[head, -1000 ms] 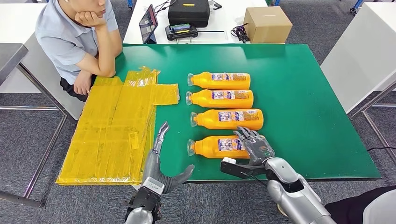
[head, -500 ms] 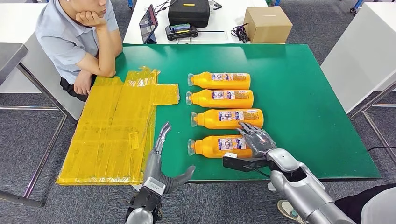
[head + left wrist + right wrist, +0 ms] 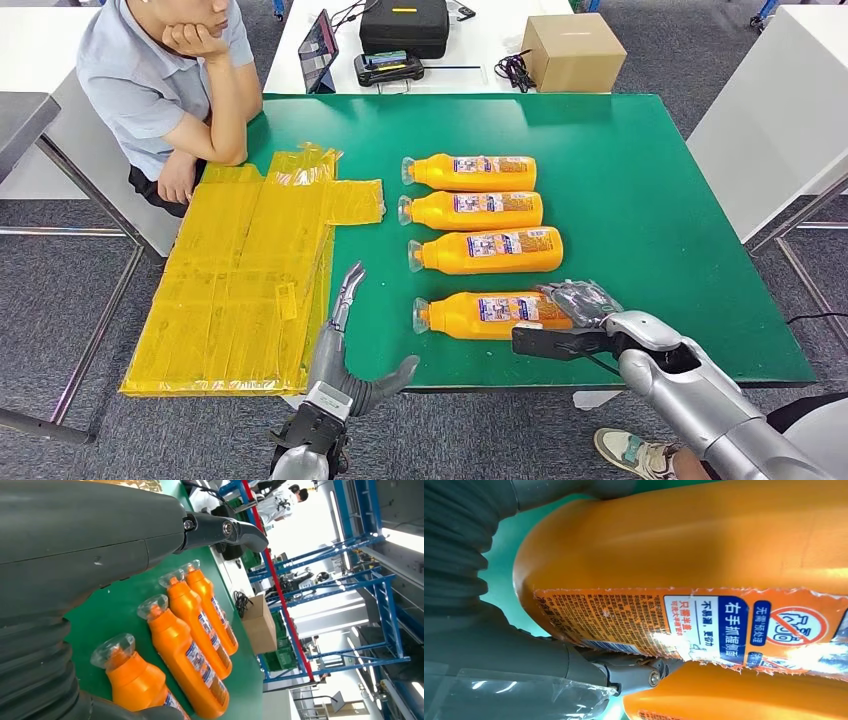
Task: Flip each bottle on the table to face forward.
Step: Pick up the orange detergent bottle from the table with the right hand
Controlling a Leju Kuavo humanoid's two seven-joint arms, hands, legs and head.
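Four orange bottles lie on their sides on the green table (image 3: 660, 210), caps pointing left, back labels up. My right hand (image 3: 578, 303) grips the nearest bottle (image 3: 480, 315) at its base end. In the right wrist view this bottle (image 3: 704, 545) sits close, its label turned to the camera, with my thumb (image 3: 624, 672) at its upper edge. The other three bottles (image 3: 487, 252), (image 3: 472, 211), (image 3: 470, 172) lie in a row behind. My left hand (image 3: 345, 340) is open at the table's front edge, left of the bottles, holding nothing. The left wrist view shows the row of bottles (image 3: 185, 655).
A stack of yellow plastic bags (image 3: 240, 270) covers the table's left part. A person (image 3: 160, 80) sits at the far left corner, elbow on the table. Behind stands a white table with a cardboard box (image 3: 573, 50), a black case (image 3: 404, 25) and a tablet (image 3: 318, 45).
My right hand has slid right to the nearest bottle's base end and closed on it; the bottle has shifted a little to the right. The left hand stays put.
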